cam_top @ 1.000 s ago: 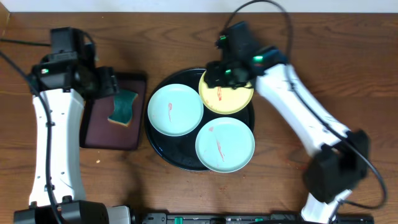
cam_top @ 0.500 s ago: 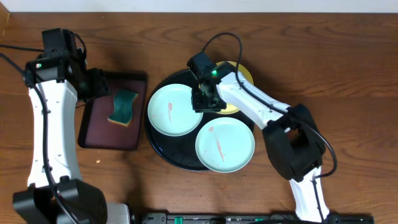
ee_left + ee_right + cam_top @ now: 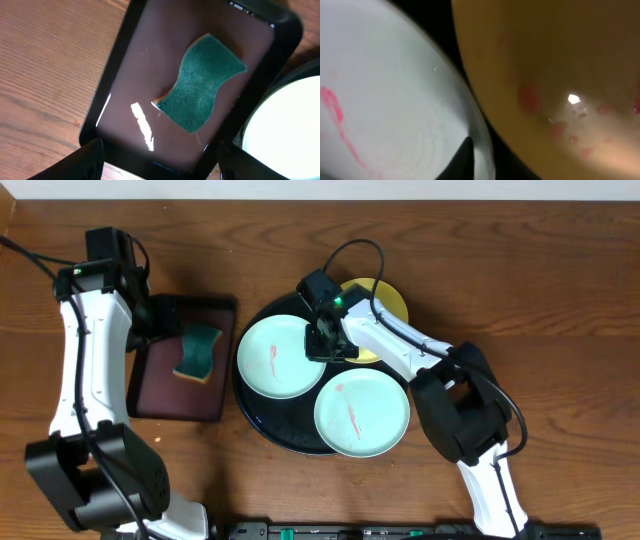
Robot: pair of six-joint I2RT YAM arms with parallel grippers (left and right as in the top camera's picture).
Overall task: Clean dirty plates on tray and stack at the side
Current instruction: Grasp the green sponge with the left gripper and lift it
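On the round black tray (image 3: 272, 416) lie two aqua plates and a yellow one, each with reddish smears. The left aqua plate (image 3: 280, 358) (image 3: 380, 115) has my right gripper (image 3: 326, 343) at its right rim, shut on that rim. A dark fingertip (image 3: 467, 156) rests on the rim's inner side and the other finger is hidden. The yellow plate (image 3: 388, 302) (image 3: 560, 70) lies just behind, half covered by the right arm. The second aqua plate (image 3: 362, 414) sits at the tray's front right. My left gripper (image 3: 162, 167) hovers open above the brown tray, holding nothing.
A rectangular dark brown tray (image 3: 160, 390) (image 3: 145, 65) left of the black tray holds a green sponge (image 3: 199, 352) (image 3: 202, 90). Brown wood tabletop (image 3: 530, 290) surrounds both trays. A cable loops above the right arm.
My right gripper has come down from over the yellow plate to the left aqua plate's rim, and its jaws have shut there. The left arm has shifted slightly and stays open.
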